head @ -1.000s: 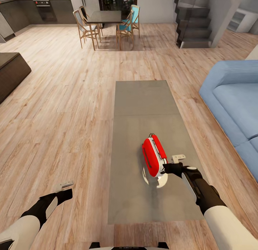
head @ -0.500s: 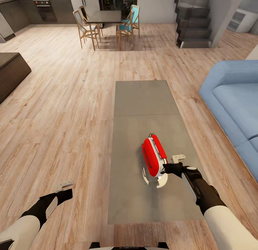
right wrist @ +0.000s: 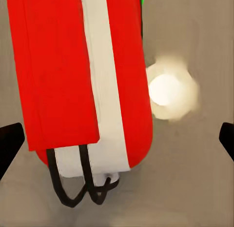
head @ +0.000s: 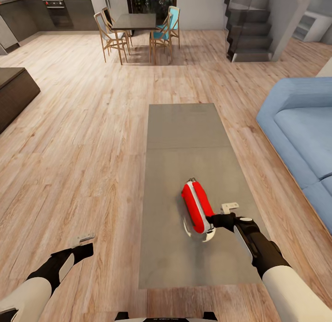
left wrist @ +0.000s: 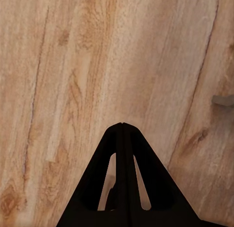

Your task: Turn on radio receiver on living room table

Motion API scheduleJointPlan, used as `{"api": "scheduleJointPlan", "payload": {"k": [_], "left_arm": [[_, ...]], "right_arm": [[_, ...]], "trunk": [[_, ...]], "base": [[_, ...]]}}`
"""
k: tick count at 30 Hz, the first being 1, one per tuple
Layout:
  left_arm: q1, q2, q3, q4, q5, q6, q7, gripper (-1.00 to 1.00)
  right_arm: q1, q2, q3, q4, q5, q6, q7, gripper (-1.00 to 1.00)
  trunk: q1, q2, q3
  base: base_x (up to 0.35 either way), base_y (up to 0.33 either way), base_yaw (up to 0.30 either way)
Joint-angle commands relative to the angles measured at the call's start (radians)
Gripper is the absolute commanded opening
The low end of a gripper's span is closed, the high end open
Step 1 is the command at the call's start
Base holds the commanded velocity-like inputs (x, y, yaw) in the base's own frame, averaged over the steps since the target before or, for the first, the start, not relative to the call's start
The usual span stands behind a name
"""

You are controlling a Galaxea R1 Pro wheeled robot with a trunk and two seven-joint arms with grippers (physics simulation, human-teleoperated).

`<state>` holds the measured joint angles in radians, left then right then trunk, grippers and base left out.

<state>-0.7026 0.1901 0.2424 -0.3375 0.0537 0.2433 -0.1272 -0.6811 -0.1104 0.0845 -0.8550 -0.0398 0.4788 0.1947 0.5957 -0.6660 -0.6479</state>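
The red radio receiver (head: 197, 206) with its white rim lies on the near half of the grey table (head: 184, 137); its thin handle points away from me. In the right wrist view the radio receiver (right wrist: 83, 75) looms close, its dark handle (right wrist: 73, 188) looped at one end and a green speck at its edge. My right gripper (head: 217, 217) is open at the radio's near right end, with its fingertips (right wrist: 9, 144) spread wide on either side. My left gripper (head: 83, 241) hangs shut over the wood floor left of the table, its fingers (left wrist: 122, 139) pressed together.
A blue sofa (head: 299, 128) runs along the table's right side. A dark cabinet (head: 14, 91) stands at the far left. A dining table with wooden chairs (head: 136, 22) and stairs (head: 249, 31) are at the back. A lamp's glare (right wrist: 168, 90) reflects off the tabletop.
The radio has turned or tipped, so it looks narrower and shows less white face. My right gripper has edged slightly closer to it. The left arm has not moved.
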Motion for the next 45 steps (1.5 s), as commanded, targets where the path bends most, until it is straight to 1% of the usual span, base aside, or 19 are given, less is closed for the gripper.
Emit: {"api": "scheduleJointPlan", "payload": {"k": [1, 6, 14, 33, 40, 44, 45], "left_arm": [[0.000, 0.000, 0.000, 0.000, 0.000, 0.000, 0.000, -1.00], [0.000, 0.000, 0.000, 0.000, 0.001, -0.001, -0.001, -1.00], [0.000, 0.005, -0.002, 0.000, -0.002, 0.001, 0.000, -1.00], [0.000, 0.004, -0.003, 0.000, -0.002, 0.003, -0.002, -1.00], [0.000, 0.004, -0.003, 0.000, -0.002, 0.003, -0.002, -1.00], [0.000, 0.004, -0.003, 0.000, -0.002, 0.004, -0.002, -1.00], [0.000, 0.004, -0.003, 0.000, -0.002, 0.004, -0.002, -1.00]], "right_arm": [[0.000, 0.000, 0.000, 0.000, 0.001, 0.000, -0.001, 1.00], [0.000, 0.000, 0.001, 0.000, 0.001, 0.000, -0.001, 1.00], [0.000, 0.000, 0.001, 0.002, 0.001, 0.000, -0.001, 1.00], [0.000, 0.000, 0.001, 0.002, 0.002, -0.003, -0.002, 1.00], [0.000, 0.000, -0.005, 0.002, 0.003, -0.003, -0.007, 1.00], [0.000, -0.001, -0.006, 0.003, 0.003, -0.003, -0.007, 1.00], [0.000, -0.001, -0.006, 0.003, 0.003, -0.003, -0.007, 1.00]], "trunk": [[0.000, 0.000, 0.000], [0.000, 0.000, 0.000], [-0.031, 0.056, 0.025], [-0.103, 0.189, 0.085], [-0.130, 0.238, 0.107], [-0.146, 0.266, 0.119], [-0.146, 0.266, 0.119]], "base": [[0.000, 0.000, 0.000], [0.000, 0.000, 0.000], [0.000, 0.000, 0.000], [0.000, 0.000, 0.000], [0.000, 0.000, 0.000], [-0.102, -0.039, 0.000], [-0.225, -0.109, 0.000]]}}
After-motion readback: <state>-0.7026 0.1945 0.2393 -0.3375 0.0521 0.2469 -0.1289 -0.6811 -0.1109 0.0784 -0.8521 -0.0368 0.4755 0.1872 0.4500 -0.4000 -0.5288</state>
